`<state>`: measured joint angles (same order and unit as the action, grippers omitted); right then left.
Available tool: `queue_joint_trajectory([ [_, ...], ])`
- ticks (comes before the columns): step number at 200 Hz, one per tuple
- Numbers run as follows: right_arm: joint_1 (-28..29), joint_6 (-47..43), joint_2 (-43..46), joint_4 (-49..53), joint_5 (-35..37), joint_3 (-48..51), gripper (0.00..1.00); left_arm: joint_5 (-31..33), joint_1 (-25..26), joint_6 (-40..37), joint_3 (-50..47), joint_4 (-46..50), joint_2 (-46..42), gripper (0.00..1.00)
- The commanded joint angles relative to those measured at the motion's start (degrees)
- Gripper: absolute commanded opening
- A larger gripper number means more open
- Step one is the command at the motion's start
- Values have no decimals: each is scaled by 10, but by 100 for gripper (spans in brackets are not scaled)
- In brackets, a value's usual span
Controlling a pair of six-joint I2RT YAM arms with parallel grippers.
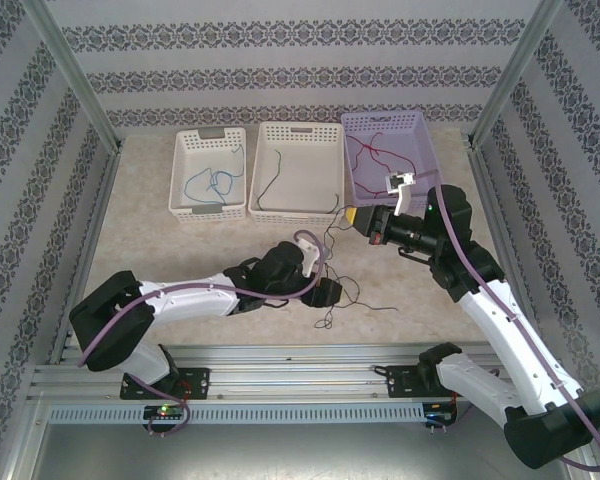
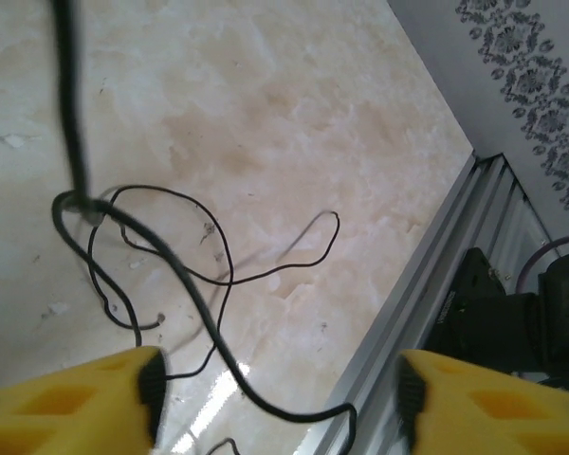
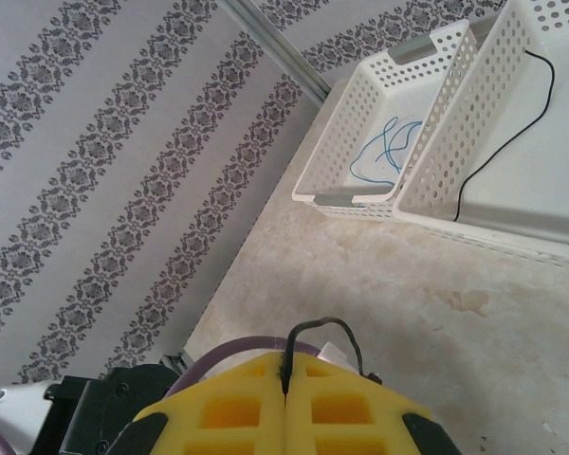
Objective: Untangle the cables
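Left wrist view: I saw my left end effector [image 2: 275, 384] spread, fingers [image 2: 76, 403] cut off below. A black cable [image 2: 218, 275] ran between them, looped on the marbled desk [image 2: 294, 114], its nearest length blurred. Right wrist view: right end effector [image 3: 286, 374] pressed together, pinching a black strand [image 3: 322, 327]. Top view added red cables [image 1: 370, 150] in the far right mauve basket [image 1: 380, 117], patterned walls [image 1: 280, 70] around.

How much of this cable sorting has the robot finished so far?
Looks partly done: a blue cable, a black cable and red cables lie in separate baskets. In hand: the right gripper pinches a black strand, while the open left gripper hovers above the black tangle on the table. Left: that tangle has yet to be pulled apart.
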<state>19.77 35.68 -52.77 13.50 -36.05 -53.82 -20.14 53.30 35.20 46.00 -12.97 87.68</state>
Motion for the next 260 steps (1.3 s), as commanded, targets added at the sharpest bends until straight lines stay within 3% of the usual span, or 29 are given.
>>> queue_joint_trajectory([
  [1, 7, -9, 7, 3, 13, -7, 0, -1, 7, 9, 17, -36, 4, 49],
  [51, 8, -27, 15, 43, 72, -8, 0, 11, 7, 0, 0, -18, -26, 0],
  [87, -11, -26, 28, 75, 152, 10, 0, 53, 3, -30, -27, 53, -120, 0],
  [120, -66, -2, 40, 70, 167, 44, 0, 100, -19, -66, -29, 168, -238, 0],
  [167, -110, 8, 44, 69, 177, 83, 0, 153, -129, -121, 61, 358, -405, 0],
  [192, -123, 7, 41, 74, 192, 98, 0, 160, -180, -155, 157, 430, -434, 0],
  [260, -161, 4, 42, 101, 242, 139, 0, 275, -183, -229, 365, 544, -441, 0],
])
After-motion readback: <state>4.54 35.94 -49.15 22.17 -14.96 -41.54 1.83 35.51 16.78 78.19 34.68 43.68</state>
